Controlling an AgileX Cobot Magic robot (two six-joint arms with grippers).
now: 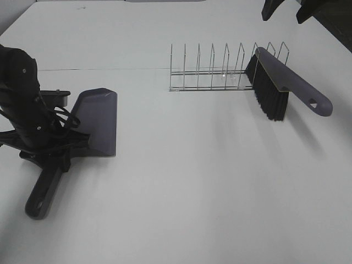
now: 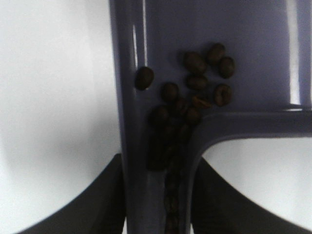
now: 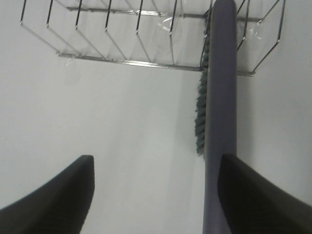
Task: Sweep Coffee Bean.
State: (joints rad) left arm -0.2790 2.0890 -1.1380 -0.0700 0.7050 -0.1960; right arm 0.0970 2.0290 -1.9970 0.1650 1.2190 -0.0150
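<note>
White table (image 1: 192, 181), one dustpan (image 1: 98, 122) (left gripper (image 1: 52, 151) clamping it), beans (image 2: 195, 92) inside, right gripper (image 3: 153, 195) spread.

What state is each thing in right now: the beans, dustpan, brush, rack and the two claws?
coffee beans: gathered inside the dustpan, by its handle.
dustpan: lying on the table, handle gripped.
left gripper: shut on the dustpan handle.
brush: leaning in the wire rack.
wire rack: upright.
right gripper: open, holding nothing.

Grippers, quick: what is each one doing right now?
Left gripper: closed on the dustpan handle.
Right gripper: open, holding nothing; the brush rests in the rack.
</note>
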